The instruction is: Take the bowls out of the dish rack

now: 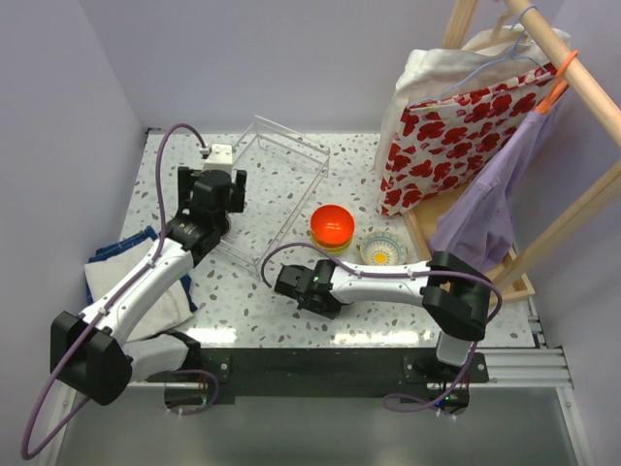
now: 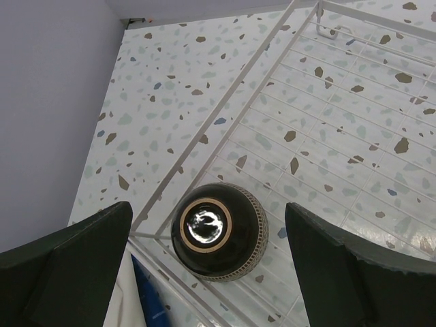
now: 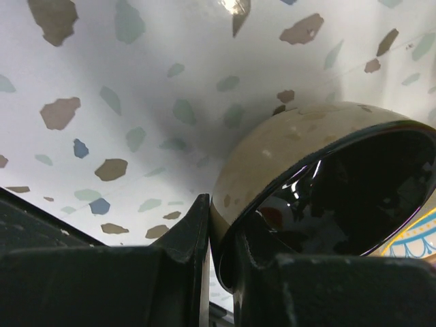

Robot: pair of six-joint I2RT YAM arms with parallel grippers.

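The white wire dish rack (image 1: pixel 281 180) stands at the back middle of the table. In the left wrist view a dark brown bowl (image 2: pixel 219 231) lies upside down in a corner of the rack (image 2: pixel 272 129). My left gripper (image 2: pixel 208 262) hangs open above it, one finger on each side, not touching. My right gripper (image 3: pixel 218 225) is shut on the rim of a tan bowl (image 3: pixel 300 150) with a dark glossy inside, low over the table in front of the rack (image 1: pixel 291 284). An orange-red bowl (image 1: pixel 332 224) tops a stack beside a cream patterned bowl (image 1: pixel 380 249).
A white and blue cloth (image 1: pixel 131 282) lies at the left under my left arm. A wooden clothes rack (image 1: pixel 572 68) with a red floral bag (image 1: pixel 451 141) and a lilac shirt (image 1: pixel 485 204) stands at the right. Walls close the left and back.
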